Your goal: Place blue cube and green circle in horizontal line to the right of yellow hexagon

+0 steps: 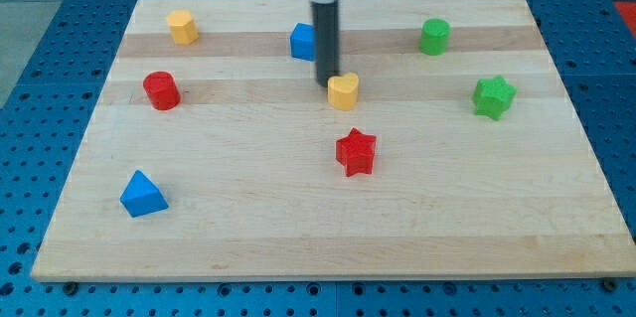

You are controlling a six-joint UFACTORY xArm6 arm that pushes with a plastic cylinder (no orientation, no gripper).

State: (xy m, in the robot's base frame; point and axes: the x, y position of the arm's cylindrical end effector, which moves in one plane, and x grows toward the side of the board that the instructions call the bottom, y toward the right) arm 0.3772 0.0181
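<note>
The yellow hexagon [182, 27] sits near the view's top left. The blue cube [302, 42] is at the top centre, partly hidden behind the rod. The green circle [434, 36] is at the top right. My tip [327, 82] rests just below and right of the blue cube, touching or nearly touching the left side of a yellow heart [344, 90].
A red cylinder [160, 90] stands at the left. A red star [356, 152] lies below the yellow heart. A green star [493, 96] is at the right. A blue triangle [143, 194] is at the bottom left. All rest on the wooden board [248, 237].
</note>
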